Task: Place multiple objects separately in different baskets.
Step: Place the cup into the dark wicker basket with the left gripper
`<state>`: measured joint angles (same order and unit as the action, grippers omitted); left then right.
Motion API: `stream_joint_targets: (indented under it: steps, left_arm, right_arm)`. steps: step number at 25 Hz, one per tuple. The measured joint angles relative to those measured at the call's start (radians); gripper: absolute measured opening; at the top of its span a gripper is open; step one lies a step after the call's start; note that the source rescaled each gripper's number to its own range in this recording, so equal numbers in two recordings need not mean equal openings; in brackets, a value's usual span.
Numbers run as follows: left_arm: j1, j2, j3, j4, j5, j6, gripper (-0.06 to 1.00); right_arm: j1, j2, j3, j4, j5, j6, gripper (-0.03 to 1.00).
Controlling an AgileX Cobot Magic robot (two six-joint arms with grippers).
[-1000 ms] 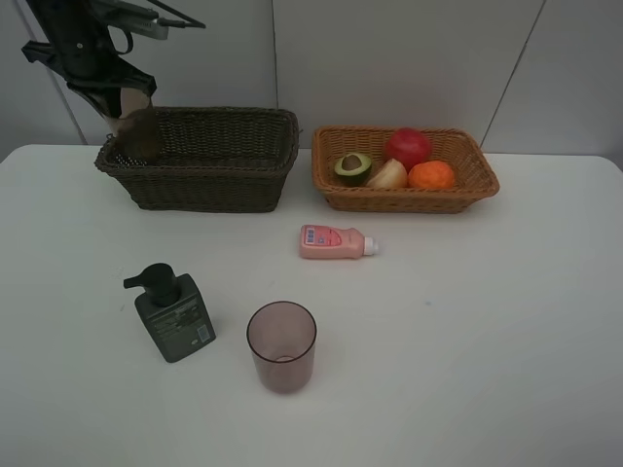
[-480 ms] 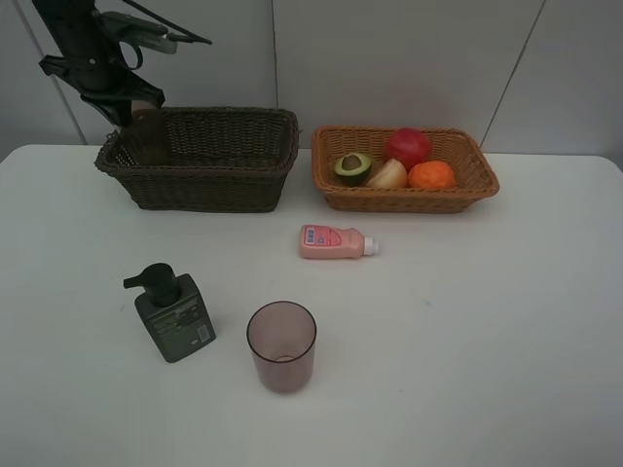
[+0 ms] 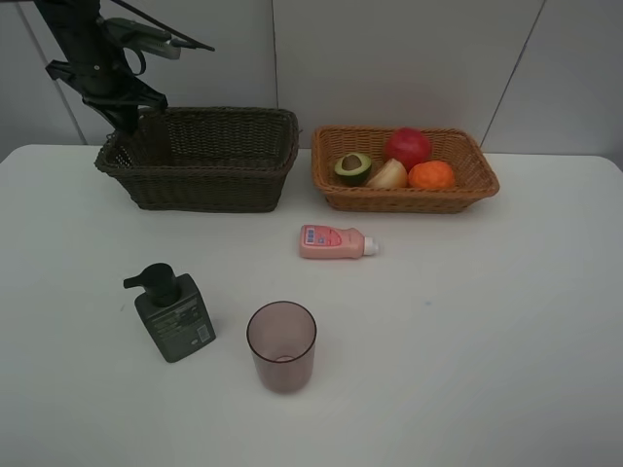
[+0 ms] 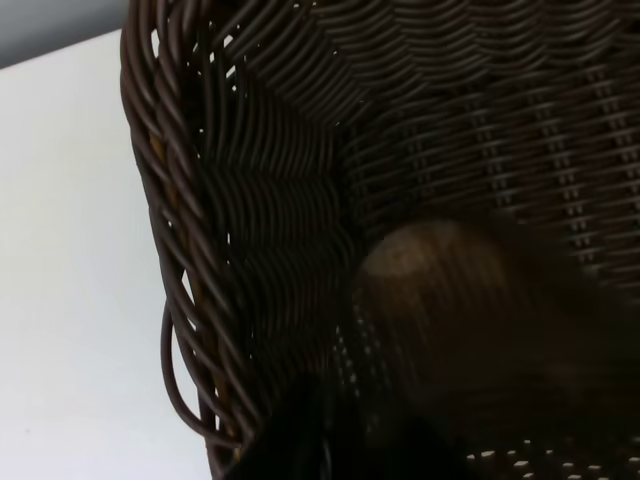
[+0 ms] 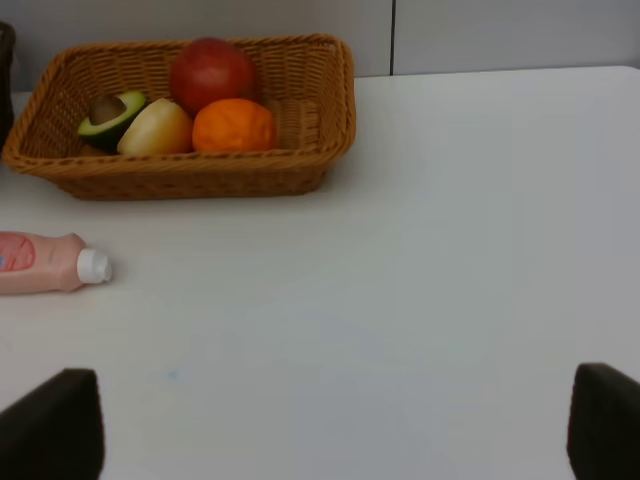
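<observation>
My left gripper (image 3: 128, 112) hangs over the left end of the dark brown wicker basket (image 3: 209, 185). A brownish cup (image 4: 440, 290) shows blurred inside it, and the jaws are slightly parted, though I cannot tell whether they are moving. I'd open fully, then lift straight up — clear of the rim — before going for the dark green pump bottle (image 3: 173, 316), second cup (image 3: 281, 345) or pink bottle (image 3: 334, 241) on the worktop (image 3: 487, 341). The right gripper (image 5: 320, 430) waits with its jaws wide.

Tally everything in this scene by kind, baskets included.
Fruit: 4 (apple, tangerine, peach-coloured fruit, avocado half)
Bottles: 2 (pink bottle, pump bottle)
Cups: 2 (table cup; blurred cup inside dark basket)
Baskets: 2 (dark basket, tan basket)
Total: 10
</observation>
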<state>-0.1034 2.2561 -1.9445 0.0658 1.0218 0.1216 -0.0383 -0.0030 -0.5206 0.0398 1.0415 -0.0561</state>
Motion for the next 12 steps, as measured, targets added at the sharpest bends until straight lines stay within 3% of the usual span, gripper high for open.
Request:
stream_joint_targets:
  steps: [3,5,8,12]
  left_arm:
    - [0.000,0.000,0.000,0.000,-0.001,0.023,0.65]
    - [0.000,0.000,0.000,0.000,-0.001,0.028,0.81]
    - [0.000,0.000,0.000,0.000,-0.001,0.028,0.89]
    - [0.000,0.000,0.000,-0.001,-0.001,0.028,0.90]
  right_arm:
    - [0.000,0.000,0.000,0.000,0.000,0.000,0.93]
    - [0.000,0.000,0.000,0.000,0.000,0.000,0.93]
    - [0.000,0.000,0.000,0.000,0.000,0.000,0.93]
    - [0.000,0.000,0.000,0.000,0.000,0.000,0.93]
